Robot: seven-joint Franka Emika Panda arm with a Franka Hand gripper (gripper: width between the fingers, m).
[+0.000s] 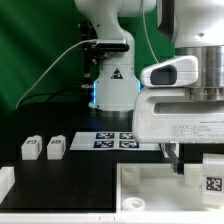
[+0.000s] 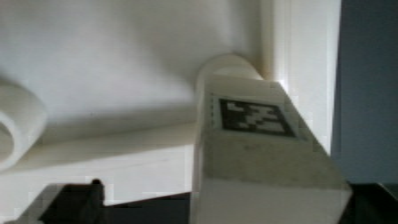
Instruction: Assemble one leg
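Gripper [image 1: 181, 164] hangs low at approx 4 o'clock in the exterior view, under the big white wrist housing; jaws: apart; the wrist view shows one dark finger [image 2: 71, 204] w/ a gap between it & the leg [image 2: 267, 140]. In that view the leg fills the centre, tag facing the cam. In the exterior view the leg [image 1: 213, 179] is just beside the gripper at its 3 o'clock, at the frame's right edge, tag visible, over the white panel [image 1: 150, 195]; can't tell if it touches the panel. A spare leg [image 1: 30, 148] & a second spare leg [image 1: 55, 147] stand side by side on the black table [image 1: 85, 175] at approx 9 o'clock, well apart from the gripper; marker board [image 1: 118, 139] lies flat near centre, in front of the robot base [image 1: 112, 88].
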